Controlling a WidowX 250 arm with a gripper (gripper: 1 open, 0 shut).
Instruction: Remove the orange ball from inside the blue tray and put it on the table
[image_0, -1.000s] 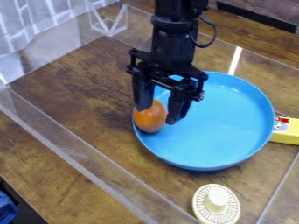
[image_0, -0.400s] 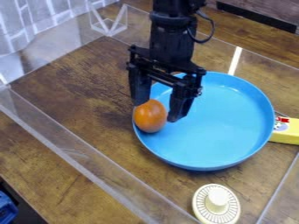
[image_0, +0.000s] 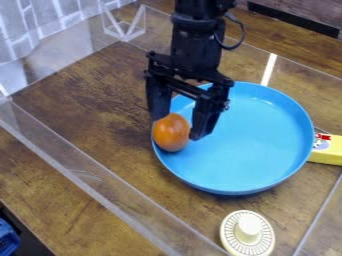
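The orange ball (image_0: 168, 134) rests at the left rim of the blue tray (image_0: 261, 140); whether it lies just inside or just outside the rim on the table (image_0: 94, 110) I cannot tell. My gripper (image_0: 179, 125) points down over it and is open. One black finger (image_0: 158, 100) stands to the ball's left and the other (image_0: 203, 118) to its right, with no clear gap to the ball on either side. The ball's upper left is partly hidden behind the left finger.
A yellow block (image_0: 326, 148) lies by the tray's right rim. A small cream round disc (image_0: 247, 231) sits at the front right. Clear plastic walls (image_0: 54, 150) run along the table's left and front edges.
The fingers are still open around the orange ball. The ball has stayed at the tray's left rim, and the arm has kept its place.
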